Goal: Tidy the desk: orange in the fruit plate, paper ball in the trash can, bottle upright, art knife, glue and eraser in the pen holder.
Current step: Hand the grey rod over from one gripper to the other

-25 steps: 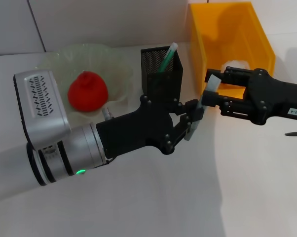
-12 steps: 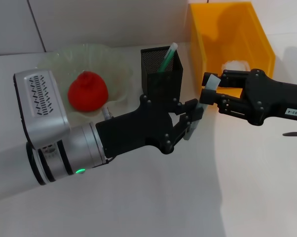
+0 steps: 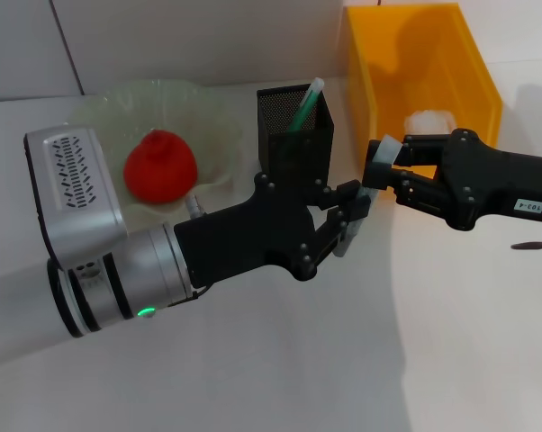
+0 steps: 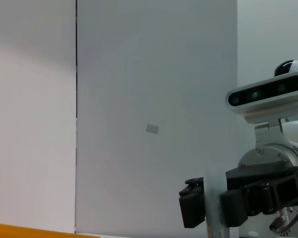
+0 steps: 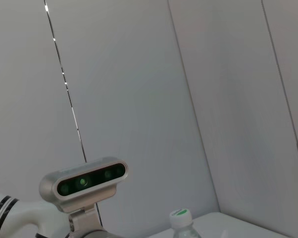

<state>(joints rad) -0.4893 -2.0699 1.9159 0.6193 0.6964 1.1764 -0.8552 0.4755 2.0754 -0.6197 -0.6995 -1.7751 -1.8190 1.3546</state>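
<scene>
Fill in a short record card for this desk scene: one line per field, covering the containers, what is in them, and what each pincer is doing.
Fruit plate: clear plate, far left of desk
In plate: red fruit
Pen holder: black mesh, mid desk, holds a green-capped stick
Trash can: orange bin, far right; paper ball inside
Left pincer: in front of the pen holder, shut on a slim grey item
Right pincer: gripping the same item's upper end
Bottle: green cap shows in right wrist view

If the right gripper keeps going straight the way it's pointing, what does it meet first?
Probably the left gripper: the right gripper points toward it at close range, both at a slim pale object. Beyond stands the pen holder. Depth is uncertain.
</scene>
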